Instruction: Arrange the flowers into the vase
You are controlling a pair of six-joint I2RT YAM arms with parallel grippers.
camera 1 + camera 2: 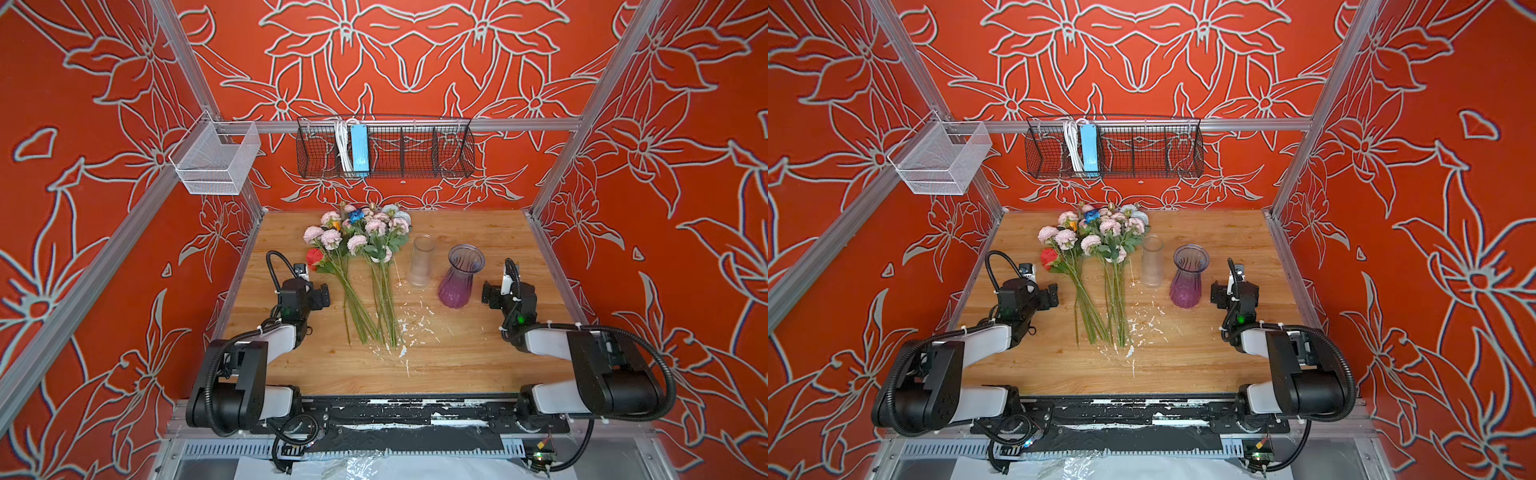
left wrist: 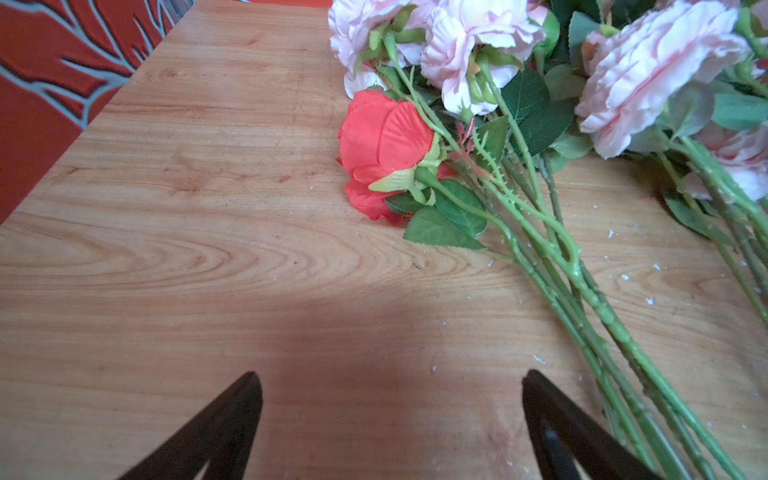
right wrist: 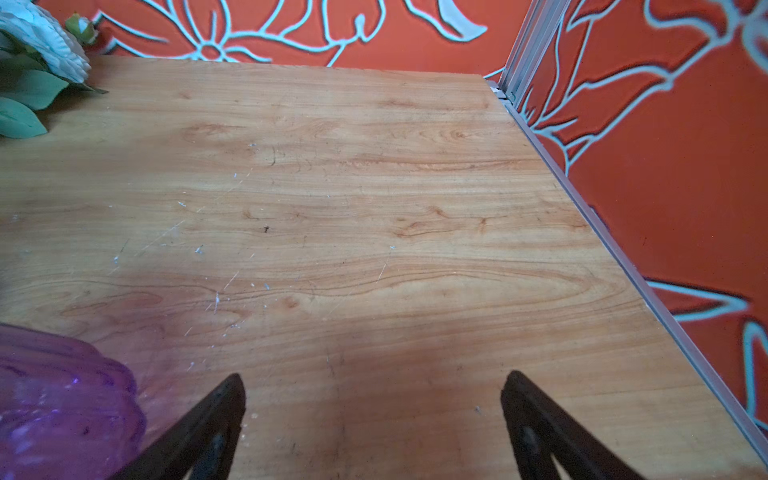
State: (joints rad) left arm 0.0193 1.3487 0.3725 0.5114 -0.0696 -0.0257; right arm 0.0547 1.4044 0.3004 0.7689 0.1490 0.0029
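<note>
On worktop (image 1: 457,365): two vases, clear vase (image 1: 420,262), purple vase (image 1: 456,282); one heap of flowers (image 1: 376,226), one red rose (image 1: 314,258). Both pairs of jaws released.

— Matched pair, aren't they? The left arm (image 1: 232,374) and right arm (image 1: 602,374) both have chunky black joints and white link shells.

— Ribbed black hose (image 1: 268,266) loops along each, pinned by white zip ties (image 1: 260,329). There's a small green light (image 1: 286,310) near each wrist. The left gripper (image 2: 390,374) has black, wedge-shaped fingers (image 2: 226,419).
</note>
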